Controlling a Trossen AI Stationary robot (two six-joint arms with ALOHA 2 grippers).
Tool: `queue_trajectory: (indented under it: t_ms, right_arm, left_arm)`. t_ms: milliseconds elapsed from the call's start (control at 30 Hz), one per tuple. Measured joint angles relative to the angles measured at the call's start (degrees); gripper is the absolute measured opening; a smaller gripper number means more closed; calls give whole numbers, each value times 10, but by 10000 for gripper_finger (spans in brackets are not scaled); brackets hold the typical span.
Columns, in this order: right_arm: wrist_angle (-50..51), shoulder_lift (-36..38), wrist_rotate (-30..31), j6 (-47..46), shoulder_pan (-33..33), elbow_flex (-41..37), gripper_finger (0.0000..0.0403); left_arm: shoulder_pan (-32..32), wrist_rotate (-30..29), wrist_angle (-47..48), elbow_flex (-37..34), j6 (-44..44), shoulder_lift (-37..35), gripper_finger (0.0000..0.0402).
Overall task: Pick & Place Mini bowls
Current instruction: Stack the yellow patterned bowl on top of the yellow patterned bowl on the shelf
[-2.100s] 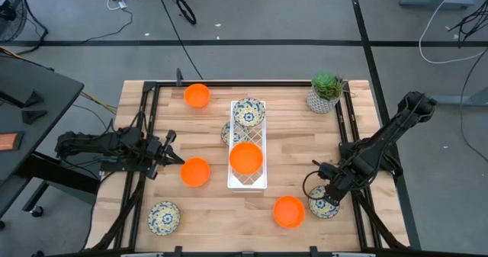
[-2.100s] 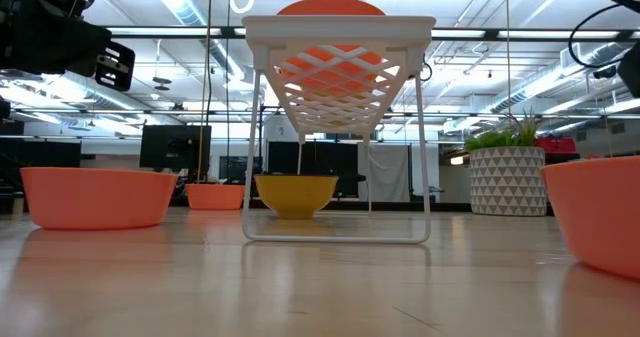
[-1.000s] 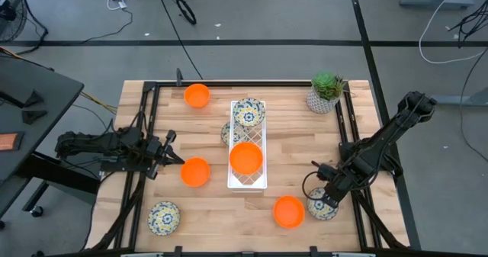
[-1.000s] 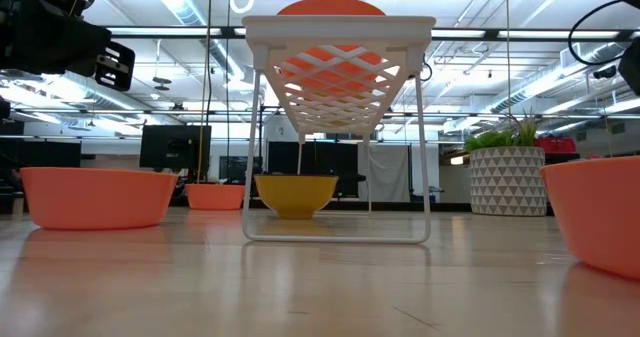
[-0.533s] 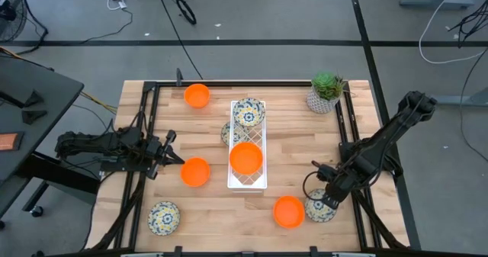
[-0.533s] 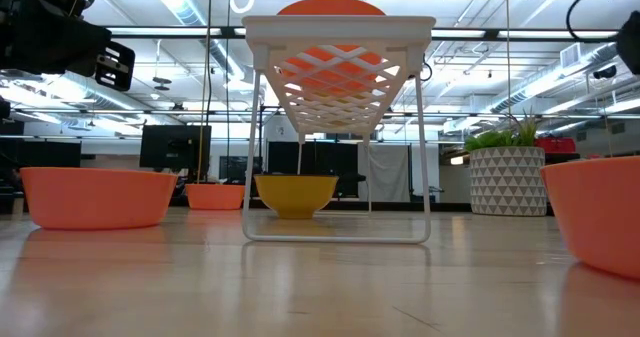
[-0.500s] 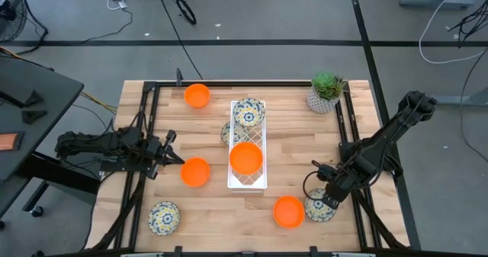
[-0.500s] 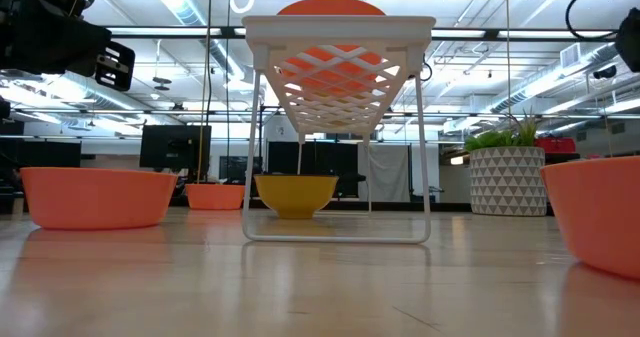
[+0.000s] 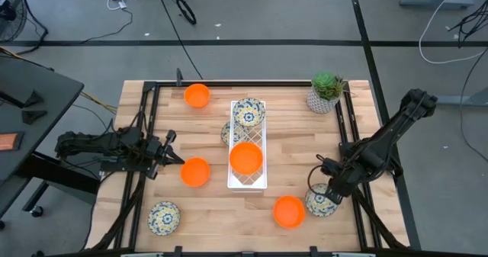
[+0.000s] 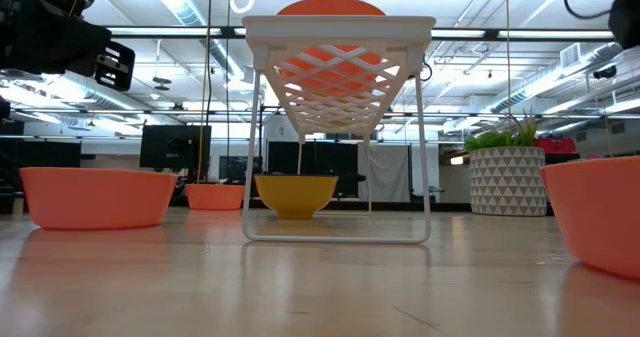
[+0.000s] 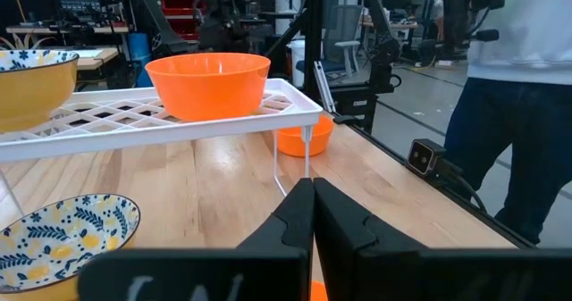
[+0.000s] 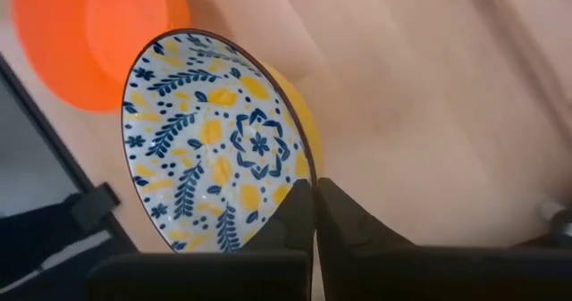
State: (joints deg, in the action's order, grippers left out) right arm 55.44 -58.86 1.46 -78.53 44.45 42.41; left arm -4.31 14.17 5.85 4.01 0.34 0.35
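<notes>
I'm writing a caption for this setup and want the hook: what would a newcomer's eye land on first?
Probably the white wire rack at the table's middle, with an orange bowl and a floral bowl on top. Next, the right gripper near the table's front right corner, shut on the rim of another patterned bowl and tilting it up beside a second orange bowl. The left gripper waits shut at the left edge.

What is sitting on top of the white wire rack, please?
On the white wire rack, one orange bowl and one floral bowl show. Another floral bowl peeks out beside and below it, mostly covered.
</notes>
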Motion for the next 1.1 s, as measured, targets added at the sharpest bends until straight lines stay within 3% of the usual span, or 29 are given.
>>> queue_trajectory:
  t_ms: [367, 833, 1100]
  right_arm:
    - [102, 27, 49, 30, -26, 121, 1]
    - [109, 27, 86, 169, -112, 255, 0]
    - [107, 28, 86, 181, -152, 284, 0]
  left_arm:
    - [0, 0, 0, 0, 0, 0, 14]
    - [0, 0, 0, 0, 0, 0, 14]
    - [0, 0, 0, 0, 0, 0, 14]
